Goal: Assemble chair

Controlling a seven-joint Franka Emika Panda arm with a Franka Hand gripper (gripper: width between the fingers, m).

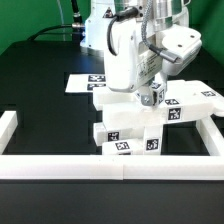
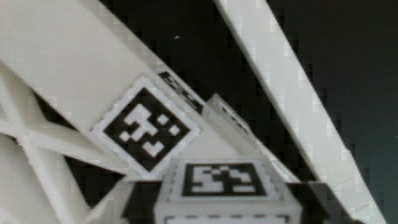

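Gripper is pinching a tagged chair part over the partly stacked chair; most joining looks finished.

My outside camera sits off my arm, looking slightly down across the black table at me from moderate range. My wrist camera presses very close to the chair, tagged white pieces filling its frame. The 2 views share those tagged parts.
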